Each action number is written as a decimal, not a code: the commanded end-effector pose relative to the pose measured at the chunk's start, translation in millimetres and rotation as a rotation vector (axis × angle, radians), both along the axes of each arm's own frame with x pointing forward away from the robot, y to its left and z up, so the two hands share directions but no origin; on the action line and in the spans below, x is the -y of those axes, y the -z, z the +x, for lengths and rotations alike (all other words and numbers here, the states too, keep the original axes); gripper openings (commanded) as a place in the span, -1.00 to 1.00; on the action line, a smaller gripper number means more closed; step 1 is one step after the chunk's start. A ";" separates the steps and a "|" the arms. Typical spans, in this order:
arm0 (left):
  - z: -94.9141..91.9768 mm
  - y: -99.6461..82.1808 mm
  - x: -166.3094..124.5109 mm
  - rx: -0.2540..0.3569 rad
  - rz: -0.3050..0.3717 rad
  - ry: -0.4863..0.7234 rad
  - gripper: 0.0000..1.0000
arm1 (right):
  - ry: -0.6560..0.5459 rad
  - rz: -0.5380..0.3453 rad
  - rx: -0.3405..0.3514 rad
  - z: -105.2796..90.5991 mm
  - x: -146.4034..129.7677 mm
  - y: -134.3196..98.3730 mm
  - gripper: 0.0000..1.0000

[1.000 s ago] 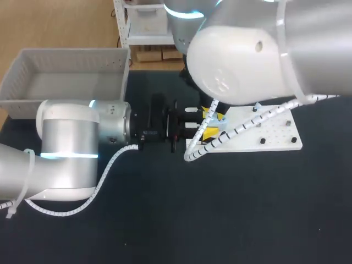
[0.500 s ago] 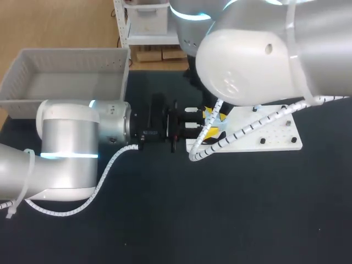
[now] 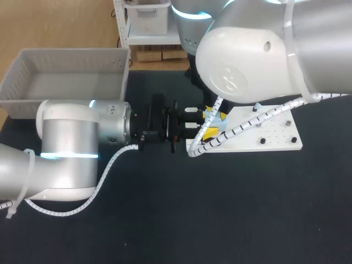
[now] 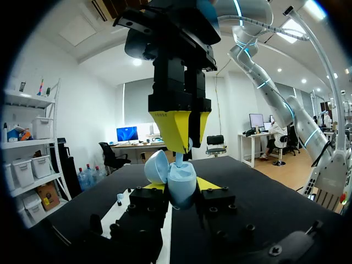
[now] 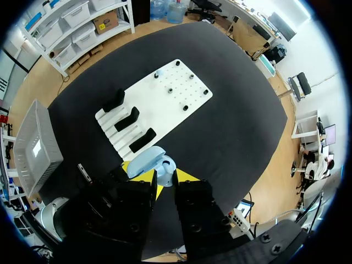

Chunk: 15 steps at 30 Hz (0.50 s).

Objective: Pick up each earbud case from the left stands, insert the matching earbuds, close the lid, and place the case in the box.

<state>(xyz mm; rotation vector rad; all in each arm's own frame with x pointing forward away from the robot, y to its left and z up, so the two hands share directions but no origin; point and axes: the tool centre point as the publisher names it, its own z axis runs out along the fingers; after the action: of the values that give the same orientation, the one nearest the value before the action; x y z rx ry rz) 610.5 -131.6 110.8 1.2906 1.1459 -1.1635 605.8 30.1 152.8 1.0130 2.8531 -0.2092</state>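
A pale blue earbud case (image 4: 180, 184) with its lid (image 4: 157, 166) swung open sits upright between the yellow tips of my left gripper (image 4: 184, 188), which is shut on it. Straight above it hangs my right gripper (image 4: 180, 146), pointing down and shut on a small pale blue earbud (image 4: 179, 158) whose stem reaches the case's mouth. In the right wrist view the case (image 5: 144, 163) and the earbud (image 5: 166, 164) lie just ahead of my right gripper (image 5: 164, 175). In the head view both grippers meet at the white board's left edge, under my right arm.
The white board (image 3: 269, 135) lies right of the grippers, with three black stands (image 5: 130, 118) on its near end and pegs on the far end. A small blue piece (image 5: 157, 73) rests on the board. The grey box (image 3: 33, 66) stands at the table's back left.
My right arm has shifted slightly to the right over the case. My left arm and the case have kept still.
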 end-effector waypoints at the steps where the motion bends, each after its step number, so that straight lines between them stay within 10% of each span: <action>1: -1.2 0.7 0.2 0.003 -0.003 -0.006 -1.00 | 0.006 -0.003 -0.002 2.6 1.2 2.8 -1.00; 12: -1.2 0.7 0.2 0.003 -0.003 -0.006 -1.00 | 0.022 -0.008 -0.012 5.5 3.3 8.8 -0.98; 14: -1.2 0.7 0.2 0.003 -0.003 -0.006 -1.00 | 0.026 -0.006 -0.014 5.1 4.1 8.9 -0.02; 15: -1.2 0.7 0.2 0.003 -0.003 -0.006 -1.00 | 0.027 -0.002 -0.013 3.6 5.0 7.6 1.00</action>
<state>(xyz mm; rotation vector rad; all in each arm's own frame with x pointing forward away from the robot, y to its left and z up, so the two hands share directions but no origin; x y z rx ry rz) 610.6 -131.8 110.8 1.2907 1.1459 -1.1634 609.8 26.6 144.0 1.0510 2.8510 -0.2263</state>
